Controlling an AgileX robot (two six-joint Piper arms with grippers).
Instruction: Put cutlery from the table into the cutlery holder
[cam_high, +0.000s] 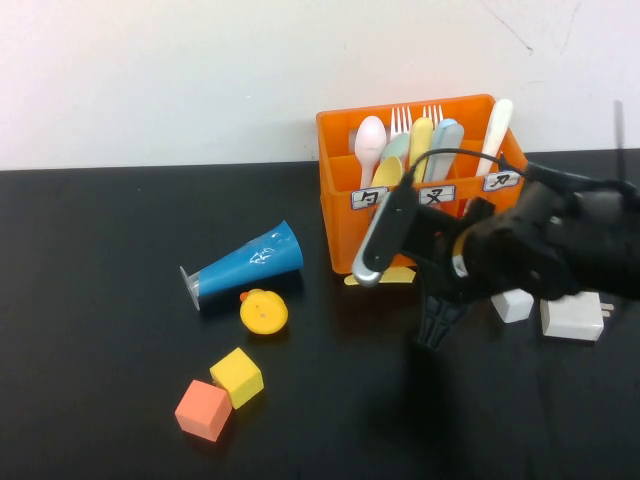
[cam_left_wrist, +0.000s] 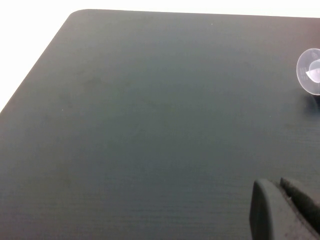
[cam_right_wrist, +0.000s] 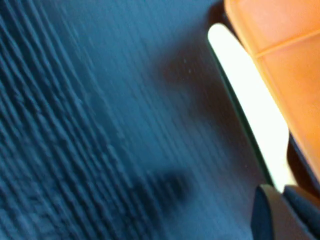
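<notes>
At the crate's (cam_high: 420, 190) foot, the right hand (cam_high: 437, 325), fingers' state unclear, should pinch the knife (cam_high: 385, 277) mid-handle; the left hand (cam_left_wrist: 285, 212), likewise unclear, hangs over bare tabletop (cam_left_wrist: 150, 125).

The cutlery holder (cam_high: 340, 215) is seen to be moulded of bright orange plastic, smooth and faintly glossy. The pale yellow knife (cam_right_wrist: 247, 95) beside it looks like smooth plastic with a soft sheen. The table (cam_left_wrist: 150, 125) is finished in matt black with a fine, faintly ribbed grain. The right gripper (cam_high: 437, 325), held low over the table before the holder, and the left gripper (cam_left_wrist: 285, 210), above bare table, are cased in dull black.
</notes>
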